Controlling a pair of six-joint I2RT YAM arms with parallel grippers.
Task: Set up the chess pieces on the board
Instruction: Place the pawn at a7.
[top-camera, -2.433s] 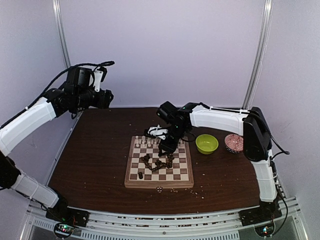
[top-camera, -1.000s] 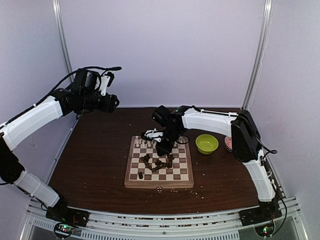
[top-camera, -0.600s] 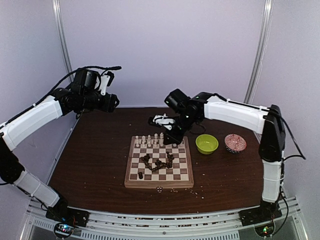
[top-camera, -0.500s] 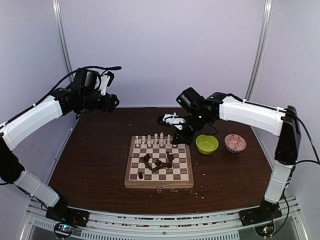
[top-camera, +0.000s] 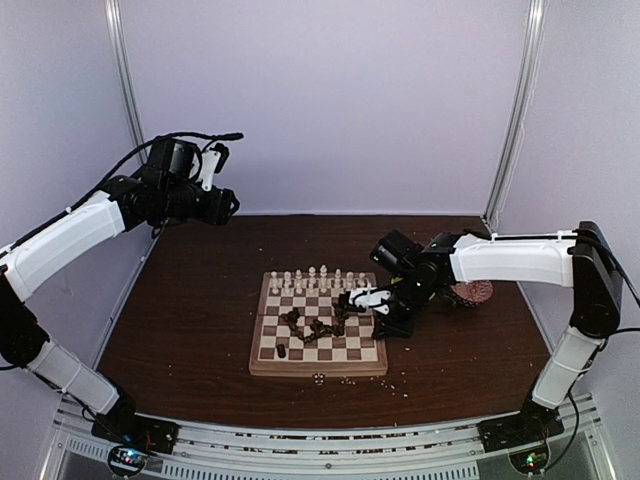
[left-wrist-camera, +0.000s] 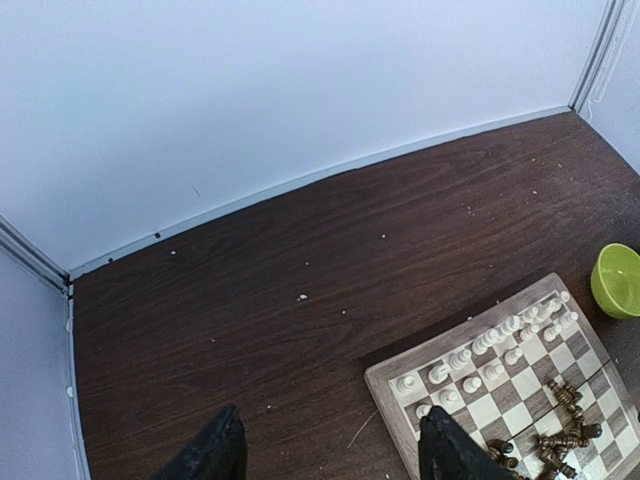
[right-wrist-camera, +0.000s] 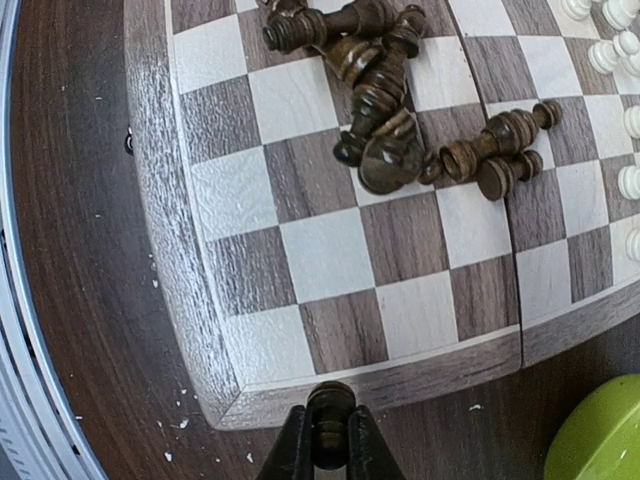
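Observation:
The board (top-camera: 262, 345) lies mid-table with a row of cream-white chess pieces (top-camera: 311, 277) standing along its far edge and a pile of dark brown pieces (top-camera: 316, 325) lying in the middle. My right gripper (top-camera: 383, 320) is low at the board's right side. In the right wrist view it (right-wrist-camera: 331, 422) is shut on a dark brown piece (right-wrist-camera: 331, 410) just off the board's rim (right-wrist-camera: 180, 330), near a corner. My left gripper (top-camera: 228, 205) hangs high at the far left, open and empty (left-wrist-camera: 330, 455). The board (left-wrist-camera: 385, 385) shows at the lower right of the left wrist view.
A lime-green bowl (left-wrist-camera: 618, 280) stands right of the board and also shows in the right wrist view (right-wrist-camera: 600, 432). A red patterned bowl (top-camera: 476, 291) peeks from behind my right arm. Pale crumbs (top-camera: 345, 380) lie at the board's near edge. One dark piece (top-camera: 281, 351) stands alone near the front left.
My right arm has swung from behind the board's far right corner down to its right side, lower and nearer. My left arm has barely moved over the last second.

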